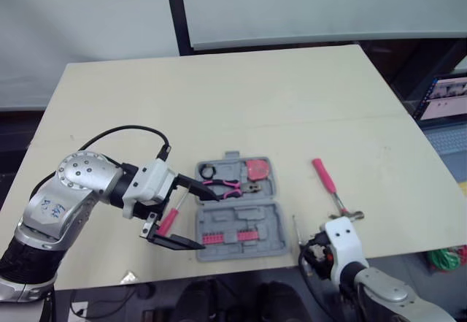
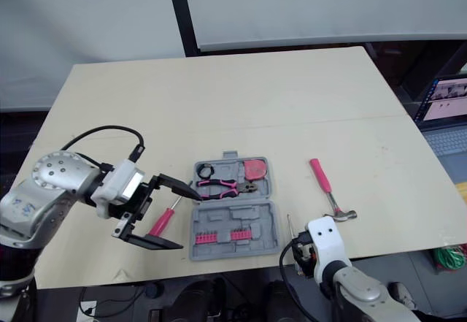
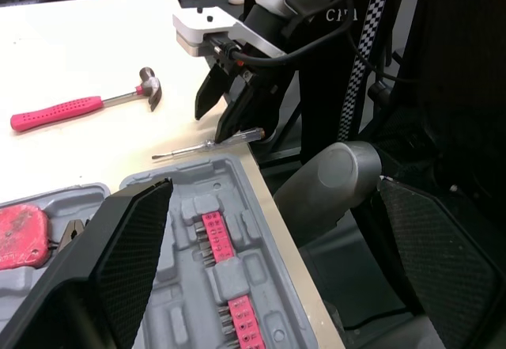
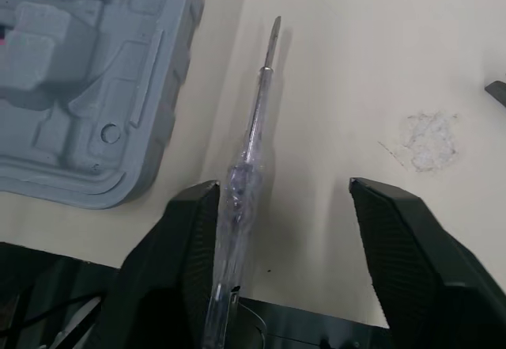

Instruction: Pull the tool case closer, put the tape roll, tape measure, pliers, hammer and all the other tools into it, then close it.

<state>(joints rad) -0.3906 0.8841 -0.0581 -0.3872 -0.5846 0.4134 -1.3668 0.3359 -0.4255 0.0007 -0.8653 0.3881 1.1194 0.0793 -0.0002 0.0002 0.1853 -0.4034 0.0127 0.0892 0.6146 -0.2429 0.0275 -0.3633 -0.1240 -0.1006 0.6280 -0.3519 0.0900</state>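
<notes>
Left gripper [image 1: 188, 216] gapes wide at nine o'clock of the open tool case [image 1: 248, 238] — red screwdriver [image 1: 168, 220] showing between its fingers. Right gripper [image 4: 281, 183] spread too, clear screwdriver [image 4: 251, 143] beside one finger; hammer [image 1: 330, 188] lies at the case's three o'clock.

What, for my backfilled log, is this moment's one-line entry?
left tool open at tool case edge | right tool open over clear screwdriver | hammer outside tool case

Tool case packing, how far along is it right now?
Done: the open tool case sits near the table's front edge, with the tape roll, pliers and tape measure inside. In hand: the clear screwdriver lies between the right gripper's open fingers, and the left gripper hovers open at the case's left side. Left: that screwdriver, the red screwdriver, the hammer, then closing the case.
</notes>
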